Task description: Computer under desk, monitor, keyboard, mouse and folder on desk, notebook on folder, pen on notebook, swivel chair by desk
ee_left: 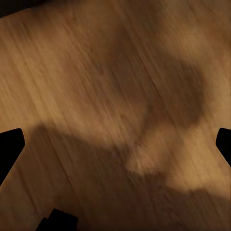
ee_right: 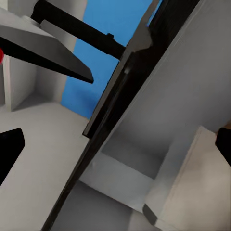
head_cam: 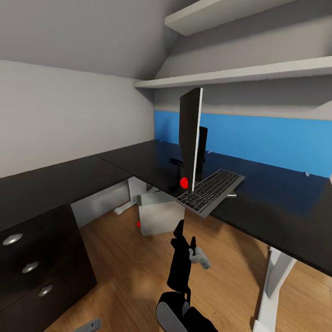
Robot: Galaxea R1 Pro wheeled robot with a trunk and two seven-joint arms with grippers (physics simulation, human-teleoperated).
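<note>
The black-topped desk (head_cam: 286, 207) runs in an L across the head view. On it the monitor (head_cam: 190, 138) stands edge-on to me, with a red dot low at its corner. The dark grey keyboard (head_cam: 210, 191) lies beside it and juts out over the desk's front edge. Under the desk sits the light grey computer (head_cam: 159, 214). My right gripper (head_cam: 186, 233) (ee_right: 115, 144) is raised in front of the computer, just below the keyboard, open and holding nothing. My left gripper (ee_left: 115, 144) hangs open over the wooden floor. The mouse, folder, notebook, pen and swivel chair are out of view.
A black drawer unit (head_cam: 32, 263) stands at the left and a white desk leg (head_cam: 272, 286) at the right. Wooden floor (head_cam: 124, 272) lies between them. White wall shelves (head_cam: 240, 74) hang above a blue wall panel (head_cam: 276, 138). A small pale object (head_cam: 306, 174) lies far back on the desk.
</note>
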